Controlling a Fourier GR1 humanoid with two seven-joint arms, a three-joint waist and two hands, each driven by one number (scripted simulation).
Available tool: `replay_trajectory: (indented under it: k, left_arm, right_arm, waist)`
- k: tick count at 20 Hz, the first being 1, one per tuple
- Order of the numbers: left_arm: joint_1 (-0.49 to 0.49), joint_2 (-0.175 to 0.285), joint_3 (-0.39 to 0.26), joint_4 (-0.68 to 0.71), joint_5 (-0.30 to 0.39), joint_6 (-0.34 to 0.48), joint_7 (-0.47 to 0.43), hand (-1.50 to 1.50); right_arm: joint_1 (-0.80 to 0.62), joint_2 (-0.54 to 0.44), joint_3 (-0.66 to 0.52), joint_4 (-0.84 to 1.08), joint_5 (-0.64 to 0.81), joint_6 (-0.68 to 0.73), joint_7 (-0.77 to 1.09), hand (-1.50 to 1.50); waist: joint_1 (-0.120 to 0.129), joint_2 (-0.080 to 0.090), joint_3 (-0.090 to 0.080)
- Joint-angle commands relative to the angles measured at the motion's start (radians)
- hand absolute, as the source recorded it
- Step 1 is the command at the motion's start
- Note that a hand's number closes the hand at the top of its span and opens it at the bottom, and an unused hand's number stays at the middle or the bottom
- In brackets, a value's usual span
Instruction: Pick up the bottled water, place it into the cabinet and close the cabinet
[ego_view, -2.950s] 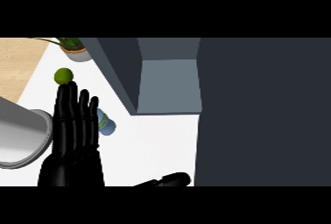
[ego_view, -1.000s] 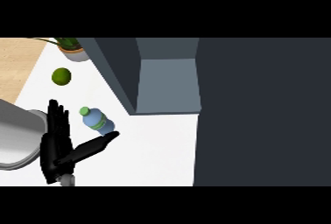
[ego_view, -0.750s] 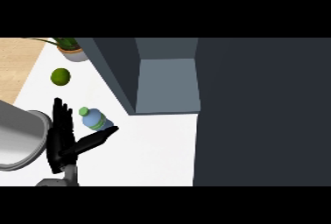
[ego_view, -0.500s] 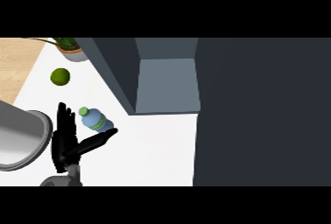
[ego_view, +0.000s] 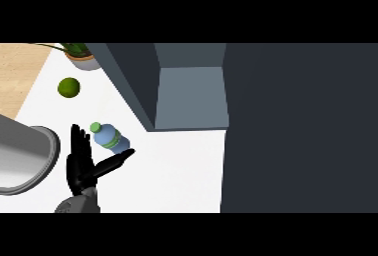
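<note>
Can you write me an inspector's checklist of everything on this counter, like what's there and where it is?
Surface: white counter, with a wood strip at its far left.
Job's things: bottle with a green cap on the counter, outside the cabinet; the cabinet is open.
Clutter: lime and potted plant at the back left; grey basin at the left edge.
Hands: left hand open, fingers straight up beside the bottle's left, thumb spread out below it; right hand, nothing seen.
Cables: nothing seen.
Surroundings: a dark panel fills the right side.
</note>
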Motion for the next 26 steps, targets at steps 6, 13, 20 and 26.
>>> replay_trajectory:
  k: [6,13,20,26]
  left_arm:
    - [-0.08,-0.002,0.086,0.249,0.095,-0.253,-0.218,-1.5]
    - [-0.152,-0.065,0.11,0.385,0.16,-0.328,-0.351,1.5]
    - [-0.219,-0.015,0.175,0.483,0.189,-0.46,-0.384,1.5]
    - [-0.198,0.056,0.111,0.492,0.14,-0.624,-0.381,1.5]
  right_arm:
    - [0.065,-0.002,-0.02,-0.179,-0.177,-0.039,0.045,-1.5]
    - [0.1,-0.017,-0.012,-0.217,-0.17,-0.04,0.042,-1.5]
    - [0.169,-0.016,-0.052,-0.208,-0.182,0.008,-0.011,-1.5]
    - [0.134,-0.016,-0.024,-0.189,-0.148,-0.034,-0.007,-1.5]
  waist:
    - [-0.003,0.003,-0.001]
    - [-0.004,0.002,-0.001]
    - [-0.006,-0.001,0.001]
    - [0.01,0.0,0.001]
